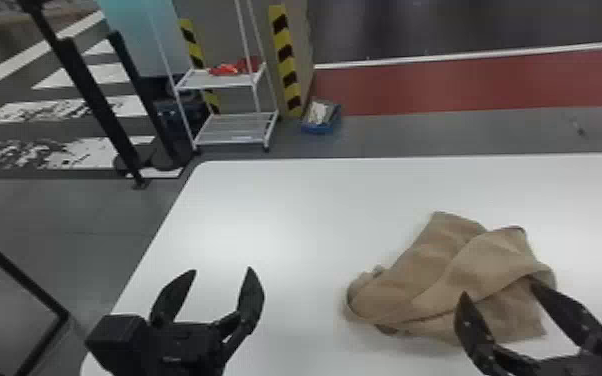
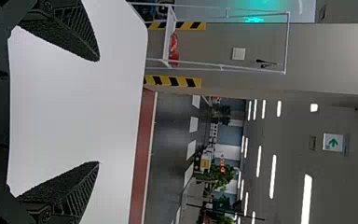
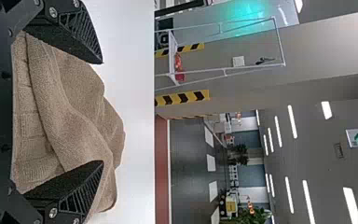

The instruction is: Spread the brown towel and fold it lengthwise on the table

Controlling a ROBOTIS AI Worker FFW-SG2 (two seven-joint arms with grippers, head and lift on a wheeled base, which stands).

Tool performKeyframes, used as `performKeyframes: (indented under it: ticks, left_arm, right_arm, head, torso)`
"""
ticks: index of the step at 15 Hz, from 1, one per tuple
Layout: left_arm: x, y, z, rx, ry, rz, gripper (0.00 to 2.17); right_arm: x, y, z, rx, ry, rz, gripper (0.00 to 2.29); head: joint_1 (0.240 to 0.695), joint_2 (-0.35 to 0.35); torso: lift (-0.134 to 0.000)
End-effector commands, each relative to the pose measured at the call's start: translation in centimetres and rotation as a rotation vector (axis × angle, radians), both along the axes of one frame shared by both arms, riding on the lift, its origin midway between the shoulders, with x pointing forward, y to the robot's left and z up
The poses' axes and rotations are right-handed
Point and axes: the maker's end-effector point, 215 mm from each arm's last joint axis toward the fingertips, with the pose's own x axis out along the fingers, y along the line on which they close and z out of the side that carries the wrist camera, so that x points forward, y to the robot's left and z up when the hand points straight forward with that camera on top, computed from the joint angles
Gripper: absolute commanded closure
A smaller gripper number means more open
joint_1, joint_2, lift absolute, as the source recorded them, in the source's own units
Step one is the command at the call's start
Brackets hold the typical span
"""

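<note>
The brown towel (image 1: 445, 260) lay rumpled, partly folded over itself, on the white tabletop (image 1: 275, 210). The right hand (image 1: 498, 286) was open at its near side; the left hand (image 1: 223, 269) stood open, well apart.

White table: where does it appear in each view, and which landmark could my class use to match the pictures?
Head view: the white table spans the lower middle and right, beneath the brown towel.
Left wrist view: the white table lies behind the left pincer.
Right wrist view: the white table lies under and beyond the brown towel.
Shared landmark: the red floor strip, past the white table's far edge.
</note>
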Motion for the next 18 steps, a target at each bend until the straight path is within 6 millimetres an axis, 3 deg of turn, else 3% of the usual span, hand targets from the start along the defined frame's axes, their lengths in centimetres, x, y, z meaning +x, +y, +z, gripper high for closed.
performKeyframes:
  ticks: [1, 4, 7, 9, 10, 13, 15, 18]
  left_arm:
    - [0.0, 0.0, 0.0, -0.003, 0.0, 0.003, 0.1]
    - [0.0, -0.6, -0.2, -0.007, 0.005, -0.017, 0.14]
    - [-0.1, -4.3, -0.9, -0.037, 0.022, -0.114, 0.21]
    - [-0.3, -7.7, -1.8, -0.058, 0.05, -0.198, 0.21]
    - [-0.4, -9.0, -1.8, -0.058, 0.05, -0.225, 0.21]
    - [-0.8, -12.9, -2.7, -0.059, 0.079, -0.32, 0.21]
    - [-1.5, -16.2, -3.5, -0.065, 0.095, -0.388, 0.27]
    - [-1.8, -20.1, -4.5, -0.063, 0.107, -0.454, 0.28]
  right_arm:
    - [0.0, 0.0, 0.0, 0.001, 0.0, -0.002, 0.13]
    - [0.1, -0.1, 0.1, 0.0, -0.001, -0.001, 0.13]
    - [0.5, -3.3, -0.3, -0.038, -0.004, -0.039, 0.13]
    - [0.9, -7.1, -0.4, -0.082, -0.005, -0.093, 0.13]
    - [1.0, -8.6, -0.7, -0.101, 0.003, -0.096, 0.13]
    - [1.0, -13.6, -1.3, -0.118, 0.025, -0.106, 0.13]
    - [1.1, -18.8, -1.5, -0.109, 0.034, -0.176, 0.13]
    - [0.2, -27.2, -1.2, -0.054, 0.061, -0.304, 0.13]
  head:
    - [0.695, 0.248]
    - [0.695, 0.248]
    - [0.695, 0.225]
    - [0.695, 0.177]
    - [0.695, 0.106]
    - [0.695, -0.01]
    - [0.695, -0.084]
    - [0.695, -0.264]
  torso:
    - [-0.124]
    - [-0.124]
    - [-0.124]
    - [-0.124]
    - [-0.124]
    - [-0.124]
    - [-0.124]
    - [-0.124]
